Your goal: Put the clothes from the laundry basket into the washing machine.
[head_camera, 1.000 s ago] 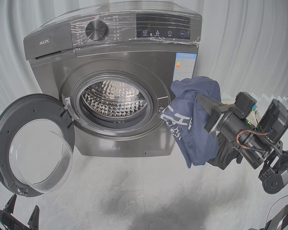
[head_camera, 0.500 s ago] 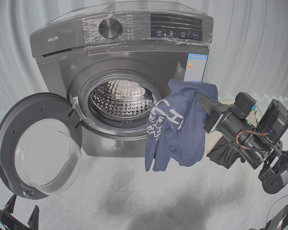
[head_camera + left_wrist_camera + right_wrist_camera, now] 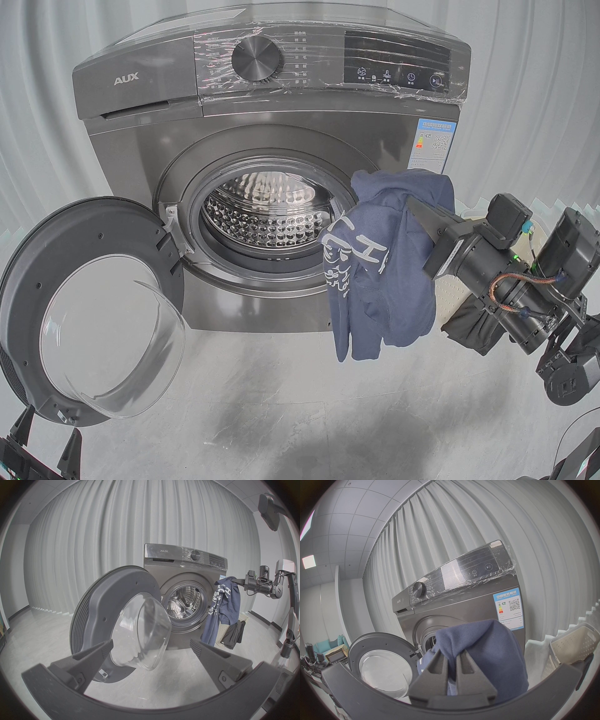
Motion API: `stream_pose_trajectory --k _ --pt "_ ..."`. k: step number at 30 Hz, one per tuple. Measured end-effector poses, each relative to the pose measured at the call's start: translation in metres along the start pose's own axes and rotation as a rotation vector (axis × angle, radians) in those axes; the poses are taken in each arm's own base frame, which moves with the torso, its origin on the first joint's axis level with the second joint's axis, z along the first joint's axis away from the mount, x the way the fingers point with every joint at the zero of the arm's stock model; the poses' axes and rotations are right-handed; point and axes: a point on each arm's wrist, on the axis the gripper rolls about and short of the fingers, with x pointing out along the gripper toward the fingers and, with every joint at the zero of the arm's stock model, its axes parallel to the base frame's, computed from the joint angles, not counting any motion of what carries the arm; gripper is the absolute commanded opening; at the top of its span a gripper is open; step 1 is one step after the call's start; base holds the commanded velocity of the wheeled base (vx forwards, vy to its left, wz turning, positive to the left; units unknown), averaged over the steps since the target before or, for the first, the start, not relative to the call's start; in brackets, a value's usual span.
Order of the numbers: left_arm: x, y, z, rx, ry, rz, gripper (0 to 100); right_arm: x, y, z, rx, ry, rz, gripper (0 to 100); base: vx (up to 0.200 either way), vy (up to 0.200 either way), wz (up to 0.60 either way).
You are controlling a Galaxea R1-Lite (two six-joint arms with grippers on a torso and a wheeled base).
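- R gripper [image 3: 452,656]: fingers pinched tight on navy T-shirt [image 3: 375,275], which hangs just right of the drum opening [image 3: 269,215].
- L gripper [image 3: 150,642]: fingers apart, low by open door [image 3: 94,312].
- Risk: long hem prob. snags on the opening's rim or drapes outside the drum.
- Laundry basket [image 3: 575,645] sits beside washer.

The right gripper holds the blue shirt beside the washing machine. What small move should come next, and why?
Probably move the right gripper toward the robot's left and forward, bringing the blue shirt before the drum opening. The shirt hangs at the opening's right edge, outside the drum, and the door stands wide open, leaving the way free.
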Motion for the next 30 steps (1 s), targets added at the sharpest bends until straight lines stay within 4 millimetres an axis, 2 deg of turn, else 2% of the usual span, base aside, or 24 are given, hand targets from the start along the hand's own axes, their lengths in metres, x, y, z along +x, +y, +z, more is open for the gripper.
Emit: stream_pose_trajectory --k 7,25,30 --pt "0.0000 0.0000 0.0000 0.000 0.000 -0.001 100 0.0001 0.0001 -0.0006 0.000 0.001 0.001 0 0.000 -0.200 0.00" --pt "0.0000 0.0000 0.0000 -0.001 0.000 -0.001 100 -0.0022 0.0017 -0.0063 -0.001 0.023 0.008 0 0.000 0.000 0.00" --pt "0.0000 0.0000 0.0000 0.000 0.000 0.000 100 -0.0026 0.0023 -0.0066 -0.001 0.024 0.010 0 0.000 0.200 0.00"
